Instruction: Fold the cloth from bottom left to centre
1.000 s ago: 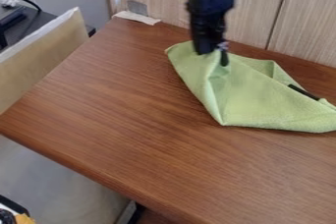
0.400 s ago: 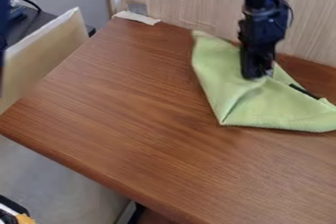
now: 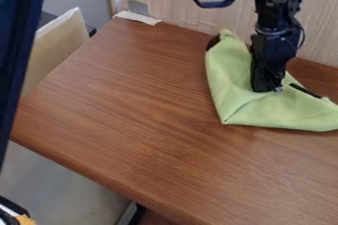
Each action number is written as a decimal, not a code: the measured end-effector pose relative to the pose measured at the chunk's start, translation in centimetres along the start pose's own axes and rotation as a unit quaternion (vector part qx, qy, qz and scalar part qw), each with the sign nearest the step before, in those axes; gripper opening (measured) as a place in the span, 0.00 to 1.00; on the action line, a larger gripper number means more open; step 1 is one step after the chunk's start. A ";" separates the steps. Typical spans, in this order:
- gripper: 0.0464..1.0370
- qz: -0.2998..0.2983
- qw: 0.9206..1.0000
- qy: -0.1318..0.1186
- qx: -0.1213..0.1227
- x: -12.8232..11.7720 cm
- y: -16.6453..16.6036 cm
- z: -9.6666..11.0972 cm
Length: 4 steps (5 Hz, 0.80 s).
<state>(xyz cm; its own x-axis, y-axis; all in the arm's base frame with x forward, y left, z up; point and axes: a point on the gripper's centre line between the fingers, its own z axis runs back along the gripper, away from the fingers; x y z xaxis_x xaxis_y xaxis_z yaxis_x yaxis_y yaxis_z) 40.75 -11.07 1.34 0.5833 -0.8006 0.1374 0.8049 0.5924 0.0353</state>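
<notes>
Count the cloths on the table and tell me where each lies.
1: the green cloth, on the right of the table, at the gripper. Its folds could hide another.

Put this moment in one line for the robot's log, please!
gripper: down at green cloth | cloth: creased, partly folded | under cloth: brown table

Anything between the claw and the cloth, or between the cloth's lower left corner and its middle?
Nothing visible stands in either gap. The claw is right down at the cloth. The slim black object is at the cloth's upper right edge, off that path.
</notes>
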 end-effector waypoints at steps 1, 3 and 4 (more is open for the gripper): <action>0.19 0.006 1.000 0.008 0.004 -0.3 0.1 0.0; 0.71 0.014 1.000 0.021 0.009 -0.7 0.0 -0.2; 0.94 0.013 0.999 0.037 0.021 -1.1 0.1 -0.1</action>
<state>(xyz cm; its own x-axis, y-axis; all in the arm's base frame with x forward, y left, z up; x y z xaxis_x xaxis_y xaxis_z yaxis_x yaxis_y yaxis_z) 40.19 -10.20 1.10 0.6115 -0.7886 0.0645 0.7851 0.6149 0.0747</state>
